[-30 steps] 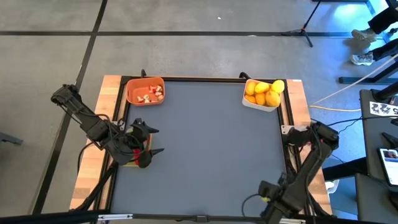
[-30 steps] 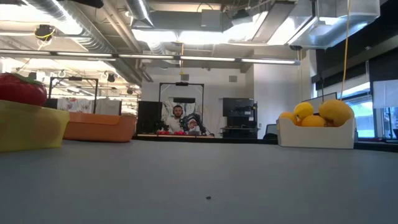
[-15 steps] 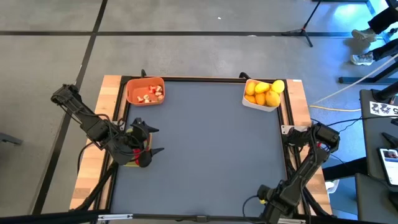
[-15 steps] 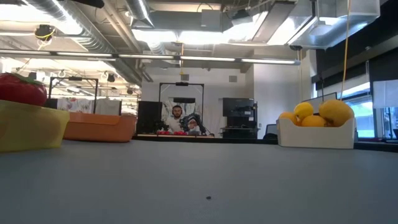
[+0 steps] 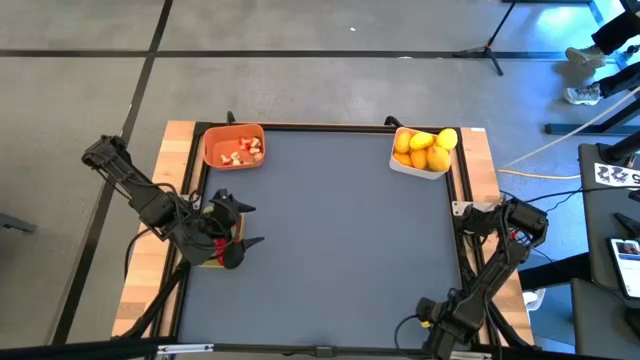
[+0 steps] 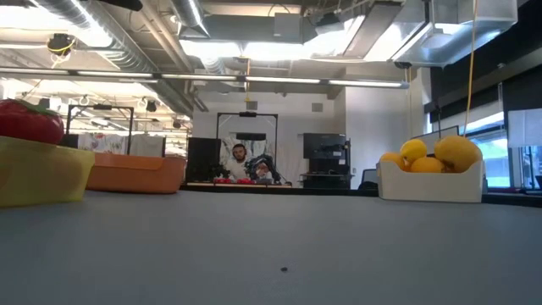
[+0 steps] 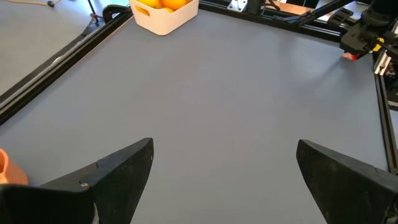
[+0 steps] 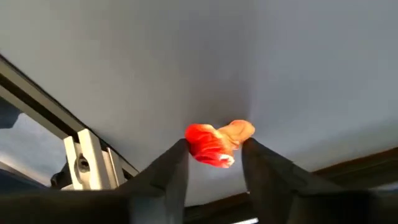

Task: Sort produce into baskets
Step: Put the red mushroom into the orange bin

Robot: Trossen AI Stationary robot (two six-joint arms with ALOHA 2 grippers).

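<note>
The right gripper (image 8: 214, 165) has drawn its fingers in around a red-and-pale bit (image 8: 217, 144).

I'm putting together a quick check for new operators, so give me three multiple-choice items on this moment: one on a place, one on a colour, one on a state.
1. Where does the white basket of citrus stand?
A. far right corner of the table
B. table centre
C. near left edge

2. What colour is the basket holding the pale-and-red bits?
A. white
B. orange
C. blue

3. How does the right gripper stand?
A. wide open over bare table
B. fingers on either side of a small red-and-pale piece
C. clamped on a citrus fruit

Answers:
1 A, the high view shows it at the table's far right corner.
2 B, the bits lie in the orange basket.
3 B, the right wrist view shows the red-and-pale piece between the two fingers.
</note>
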